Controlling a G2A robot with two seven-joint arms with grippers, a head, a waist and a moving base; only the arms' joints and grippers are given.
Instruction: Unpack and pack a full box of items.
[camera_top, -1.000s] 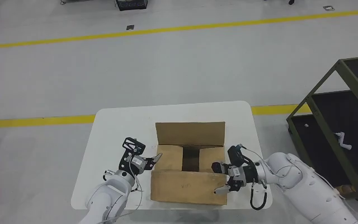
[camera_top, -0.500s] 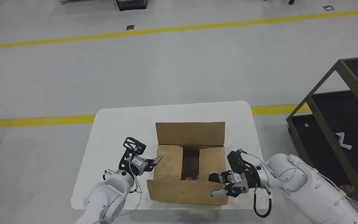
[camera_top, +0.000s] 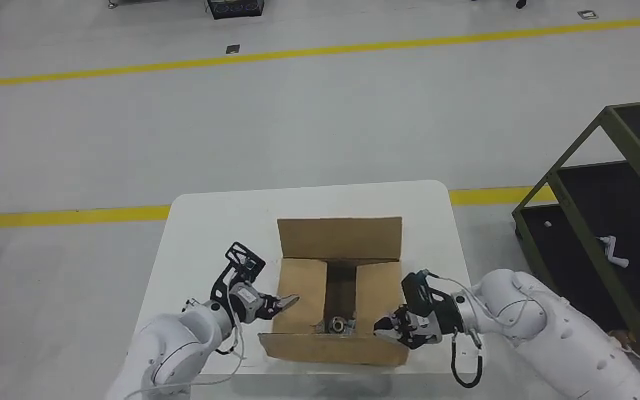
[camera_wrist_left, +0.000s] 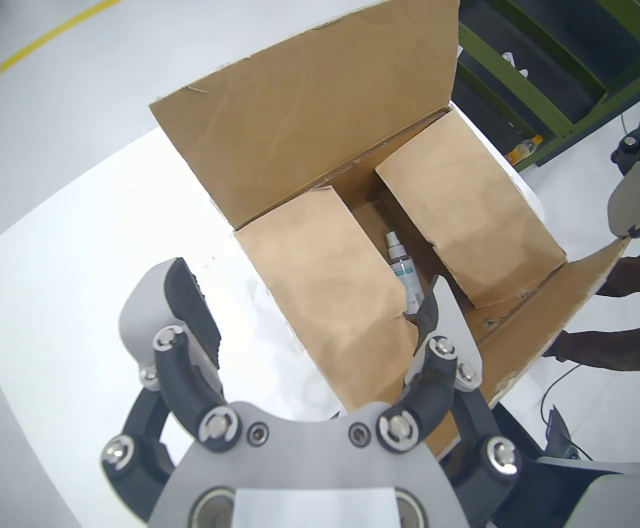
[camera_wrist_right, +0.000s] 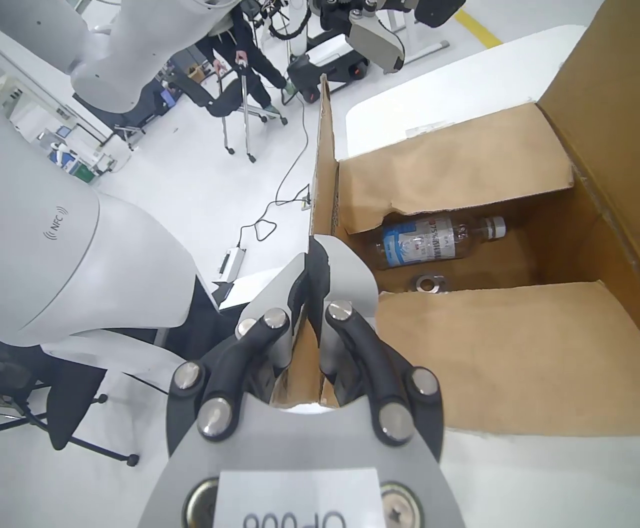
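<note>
Opening the box (camera_top: 340, 238): the right gripper (camera_wrist_right: 316, 260) is clamped on the front flap (camera_top: 330, 350), and the left gripper (camera_wrist_left: 310, 305) is spread open at a side flap (camera_wrist_left: 320, 280).

The cardboard edge sits between the right fingers, near that flap's corner. To do this step well, I think the flap should be folded outward slowly and away from the box, so the thin board does not tear and the box does not slide on the table (camera_top: 210, 250). The open left gripper could then take the side flap just ahead of it. One of its fingers is at the flap's torn corner, but I cannot tell if it touches. Beyond the right fingers, inside the box, lie a clear bottle (camera_wrist_right: 435, 240) and a small metal ring (camera_wrist_right: 427, 283). One end of the bottle is under the side flap, and both side flaps hide the other contents.
</note>
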